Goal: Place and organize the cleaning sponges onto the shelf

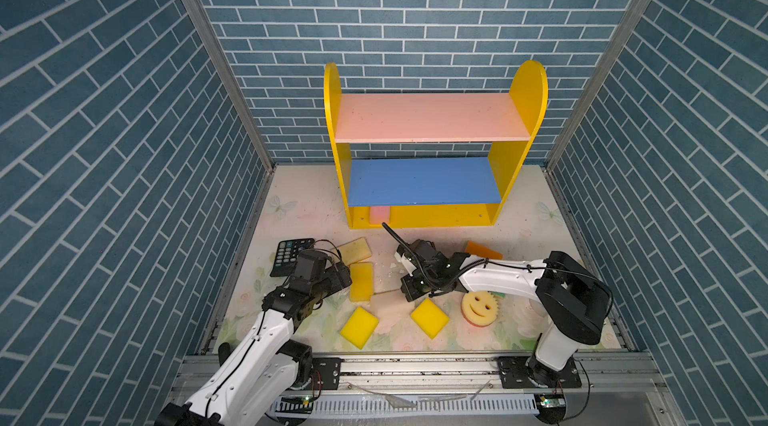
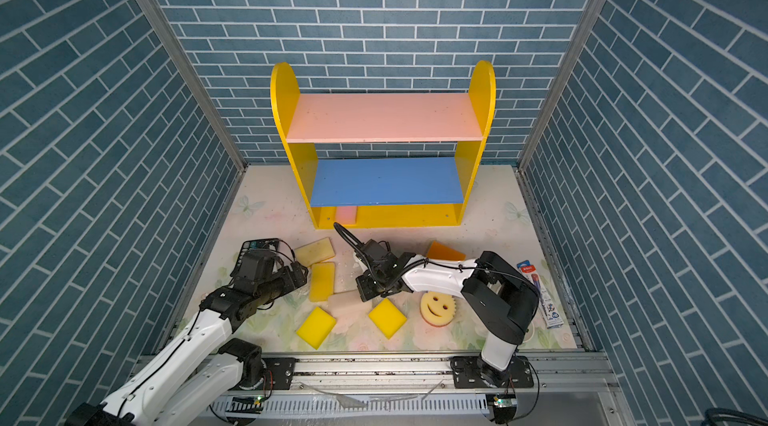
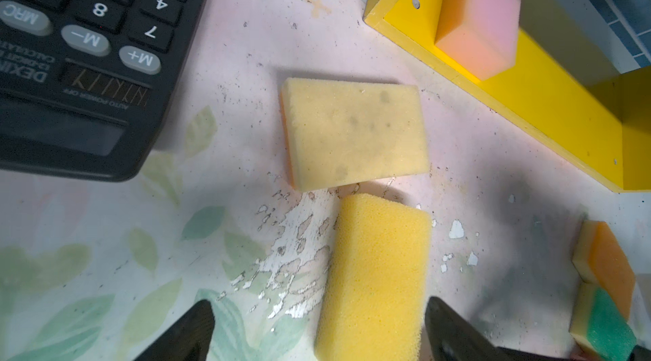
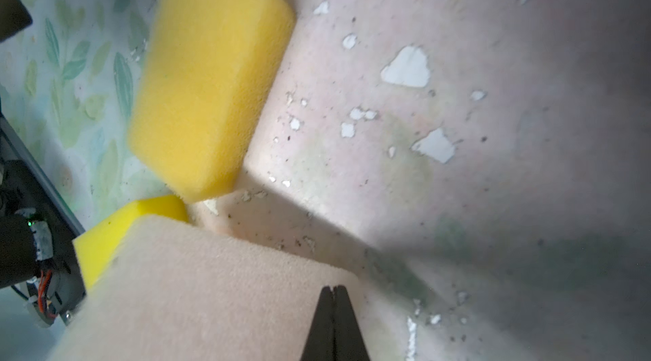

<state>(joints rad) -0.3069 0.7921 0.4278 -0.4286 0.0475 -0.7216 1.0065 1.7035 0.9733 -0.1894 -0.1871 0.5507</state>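
Right wrist view: right gripper (image 4: 333,294) jaws pressed together at edge of whitish sponge (image 4: 211,288); no foam seen between them. Risk judged: grab missed or only thin pinch taken, so pad slipped or left behind when lifted; yellow sponge (image 4: 208,77) just beside could be dragged. Jaws of left gripper (image 3: 318,310) apart, same yellow pad's end framed between them. Whitish sponge: pale, fine-pored, rectangular, tilted with one edge raised off table (image 1: 299,212), well apart from shelf (image 1: 528,104); pink sponge (image 1: 380,214) only one seen on shelf's yellow base.
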